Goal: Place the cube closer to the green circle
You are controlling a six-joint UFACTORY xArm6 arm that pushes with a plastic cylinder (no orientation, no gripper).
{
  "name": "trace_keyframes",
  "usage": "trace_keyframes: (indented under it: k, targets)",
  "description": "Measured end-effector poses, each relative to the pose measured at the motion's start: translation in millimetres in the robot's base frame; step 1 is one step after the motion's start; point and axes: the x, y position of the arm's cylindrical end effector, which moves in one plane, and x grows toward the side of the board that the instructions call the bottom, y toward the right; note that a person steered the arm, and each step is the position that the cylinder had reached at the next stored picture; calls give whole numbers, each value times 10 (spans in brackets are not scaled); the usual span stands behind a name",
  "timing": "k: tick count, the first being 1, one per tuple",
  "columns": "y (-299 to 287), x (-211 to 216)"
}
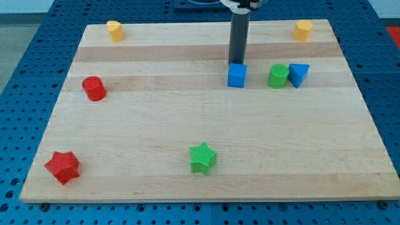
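Observation:
The blue cube (237,75) sits on the wooden board (187,131) right of centre, in the upper half. The green circle, a short green cylinder (279,76), stands a short gap to the cube's right. My tip (237,63) is at the cube's far top edge, right behind it and seemingly touching it. The rod rises straight up out of the view's top.
A blue triangle (299,74) touches the green cylinder's right side. A yellow block (303,29) is at the top right and another yellow block (114,30) at the top left. A red cylinder (94,88), a red star (62,167) and a green star (202,157) lie lower.

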Motion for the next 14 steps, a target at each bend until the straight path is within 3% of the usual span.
trace_keyframes:
  k: [3, 7, 14]
  targets:
    - [-343, 448]
    - [0, 448]
    - [109, 415]
